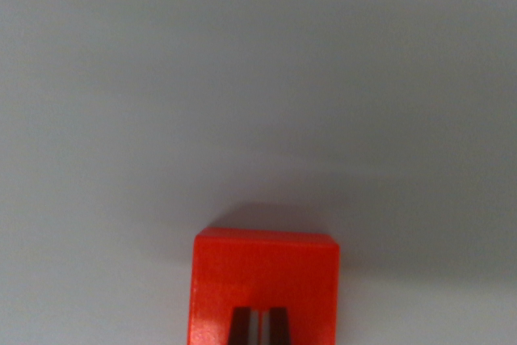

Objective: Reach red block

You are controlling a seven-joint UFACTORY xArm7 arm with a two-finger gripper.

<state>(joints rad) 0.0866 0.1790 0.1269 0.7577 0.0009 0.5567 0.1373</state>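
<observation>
The red block (265, 272) sits on a plain pale grey surface at the bottom middle of the wrist view, cut off by the lower edge. Its top face and far edge show, with a soft shadow behind it. Two dark fingertips (240, 327) of my gripper (258, 329) poke in from the bottom edge, directly over the block's top face. They stand nearly together, with only a thin sliver between them and nothing held. Whether they touch the block's surface I cannot tell.
The pale grey surface (258, 78) fills the whole rest of the view, with no other object or edge showing.
</observation>
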